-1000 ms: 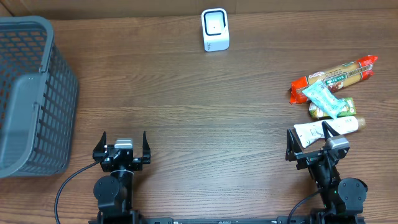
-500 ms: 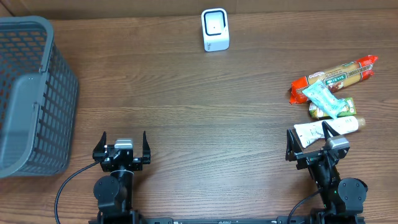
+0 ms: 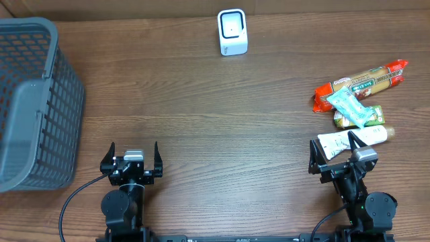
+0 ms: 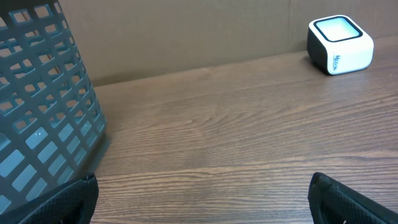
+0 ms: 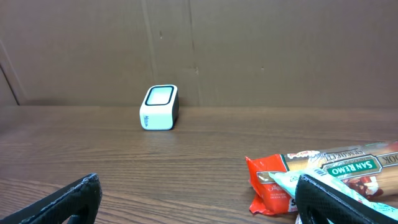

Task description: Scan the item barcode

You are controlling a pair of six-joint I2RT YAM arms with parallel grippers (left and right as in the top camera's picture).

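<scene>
Two robot grippers sit open and empty at the near table (image 3: 201,134) edge, groceries beside the right one
The right gripper (image 3: 334,149) has its jaws spread wide, holding nothing, and so does the left gripper (image 3: 133,153). Just ahead of the right one lies a white tube (image 3: 359,136), nearest of a heap with a green packet (image 3: 373,114), teal sachet (image 3: 348,105) and red pasta packet (image 3: 366,81). The tube looks light, soft and slick, so a gentle pinch across its middle seems best. The scanner (image 3: 232,31) stands well apart

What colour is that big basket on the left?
Grey, with a lattice of holes; the basket shows best in the overhead view.
</scene>
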